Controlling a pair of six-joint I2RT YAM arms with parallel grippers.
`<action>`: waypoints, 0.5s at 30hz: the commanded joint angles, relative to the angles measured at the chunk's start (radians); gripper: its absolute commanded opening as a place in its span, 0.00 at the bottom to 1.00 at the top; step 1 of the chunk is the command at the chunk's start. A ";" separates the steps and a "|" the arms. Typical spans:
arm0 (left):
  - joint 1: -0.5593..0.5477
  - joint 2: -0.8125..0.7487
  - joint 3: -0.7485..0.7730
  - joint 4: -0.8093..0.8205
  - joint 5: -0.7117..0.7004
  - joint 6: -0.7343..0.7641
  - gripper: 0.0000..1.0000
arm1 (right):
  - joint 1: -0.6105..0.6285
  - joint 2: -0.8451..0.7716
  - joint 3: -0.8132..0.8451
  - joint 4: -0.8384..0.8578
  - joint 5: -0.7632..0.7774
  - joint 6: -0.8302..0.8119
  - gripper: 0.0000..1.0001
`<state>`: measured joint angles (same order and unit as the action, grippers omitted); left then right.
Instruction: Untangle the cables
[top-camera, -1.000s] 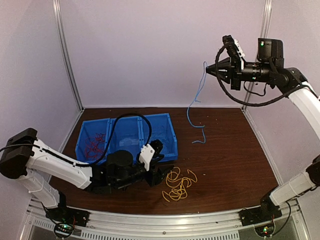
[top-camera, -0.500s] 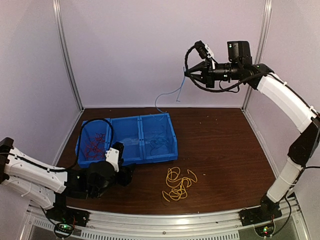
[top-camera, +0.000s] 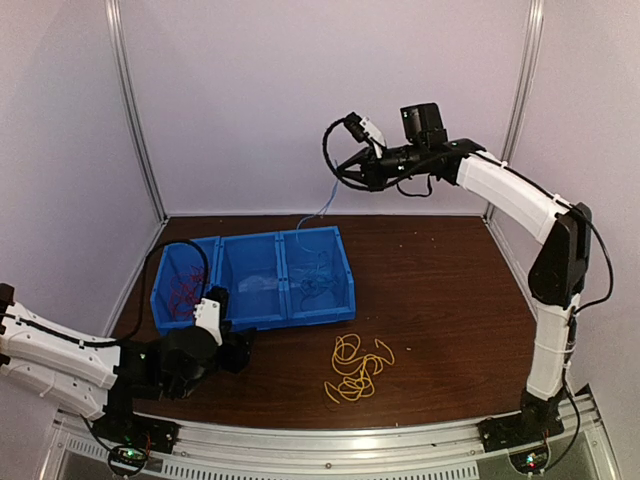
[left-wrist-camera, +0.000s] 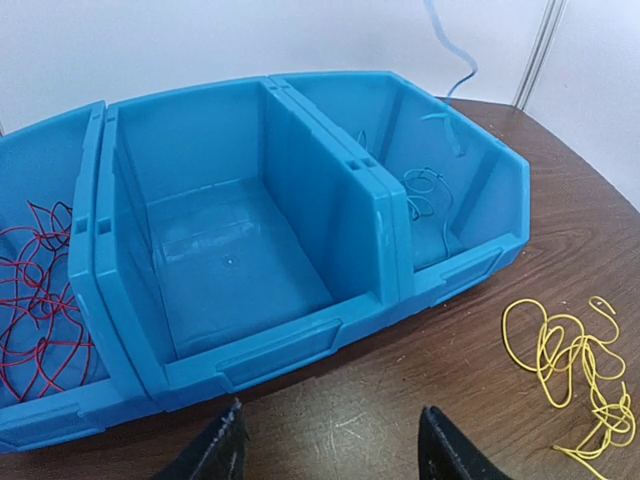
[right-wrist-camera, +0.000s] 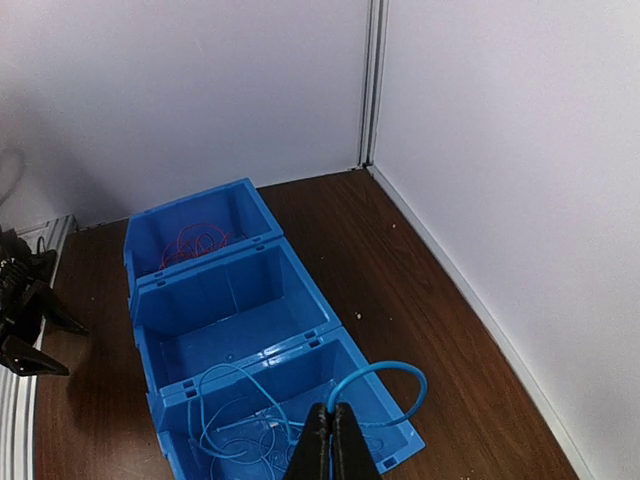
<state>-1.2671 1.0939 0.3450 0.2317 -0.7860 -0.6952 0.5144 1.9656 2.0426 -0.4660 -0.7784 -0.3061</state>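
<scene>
The light blue cable (right-wrist-camera: 388, 366) is held clamped in the closed right fingers (right-wrist-camera: 318, 445) above the right compartment of the blue bin (top-camera: 290, 312) at the worktop's (top-camera: 450, 290) left rear, the left fingers (left-wrist-camera: 222, 455) are parted and empty, and a drop made off-centre could leave the cable draped over the rim.

Left arm (top-camera: 60, 348) and right arm (top-camera: 510, 195): white link shells joined by black joints, on black bases (top-camera: 128, 432) with green lights (top-camera: 128, 456). Left pincer (left-wrist-camera: 335, 455) and right pincer (right-wrist-camera: 330, 445) are black with tapered fingers (left-wrist-camera: 225, 450); a thick black cable (top-camera: 327, 152) loops at each wrist.
</scene>
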 joint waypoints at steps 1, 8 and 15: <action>-0.001 -0.019 -0.020 -0.004 -0.036 -0.020 0.60 | 0.002 0.060 0.040 0.005 0.031 0.022 0.00; -0.002 0.019 -0.009 0.011 -0.033 -0.023 0.60 | 0.027 0.154 0.030 -0.046 0.017 0.019 0.00; -0.002 0.073 0.014 0.016 -0.026 -0.023 0.60 | 0.101 0.212 0.001 -0.082 0.093 -0.012 0.00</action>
<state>-1.2671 1.1419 0.3340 0.2230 -0.7971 -0.7063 0.5640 2.1471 2.0438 -0.5125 -0.7464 -0.3012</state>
